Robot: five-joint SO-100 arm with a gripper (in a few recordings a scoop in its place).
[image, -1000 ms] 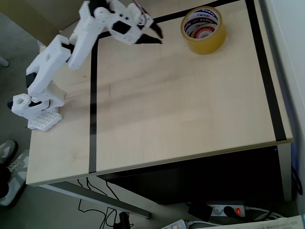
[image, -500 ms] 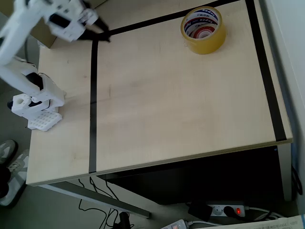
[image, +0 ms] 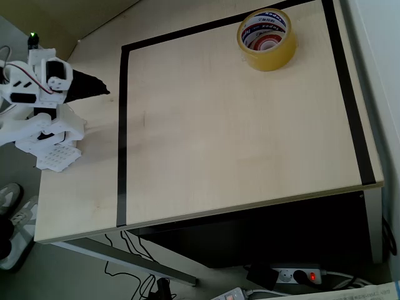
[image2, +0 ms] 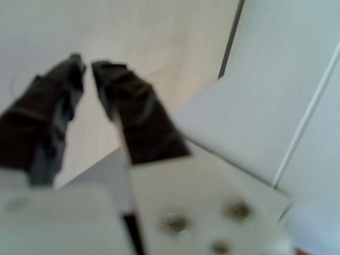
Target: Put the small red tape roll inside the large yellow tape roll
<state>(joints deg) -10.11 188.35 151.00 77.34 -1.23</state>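
**Red roll sits inside yellow roll, arm folded far away**

The overhead view shows the small red tape roll (image: 269, 42) inside the large yellow tape roll (image: 267, 39) at the table (image: 237, 144) top edge. The gripper (image: 100, 91) is low at left, well apart. The blurred wrist view shows its dark fingers (image2: 133, 117) almost closed, gripping nothing.

White printed arm (image: 37, 94) with black tapered tool (image: 94, 87) fingers and silver screws.
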